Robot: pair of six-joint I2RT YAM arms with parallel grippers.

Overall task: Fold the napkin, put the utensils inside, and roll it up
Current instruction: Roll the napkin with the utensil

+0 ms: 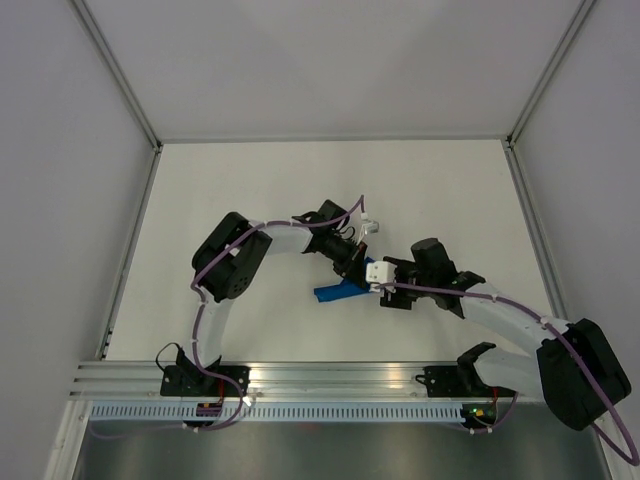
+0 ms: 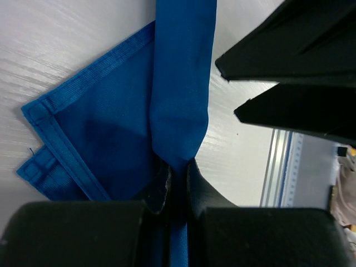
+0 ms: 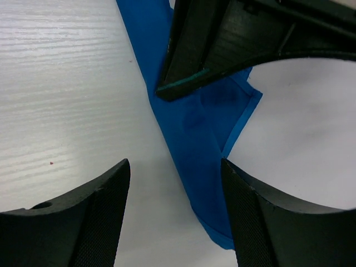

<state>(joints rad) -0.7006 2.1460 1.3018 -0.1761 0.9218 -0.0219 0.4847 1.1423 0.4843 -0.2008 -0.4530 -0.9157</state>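
My left gripper point(image 2: 177, 173) is closed tight on a raised ridge of the napkin point(image 2: 111, 139), with only a thin pleat of blue cloth between the pads. My right gripper point(image 3: 175, 167) is wide open and holds nothing. Its jaws straddle the same narrow blue strip, right next to my left fingers point(image 3: 189, 61).

The napkin lies bunched and partly folded on the table point(image 1: 250, 180), about midway between the left and right edges and nearer the near edge than the far one. I can't see the knife in any view.

I judge the pinch to be the weak point: such a thin bite on soft cloth could slip if I pull. Pulling could also drag the stitched corner point(image 2: 36, 114) and undo the layers. With my two grippers this close, closing the right one risks striking the left.
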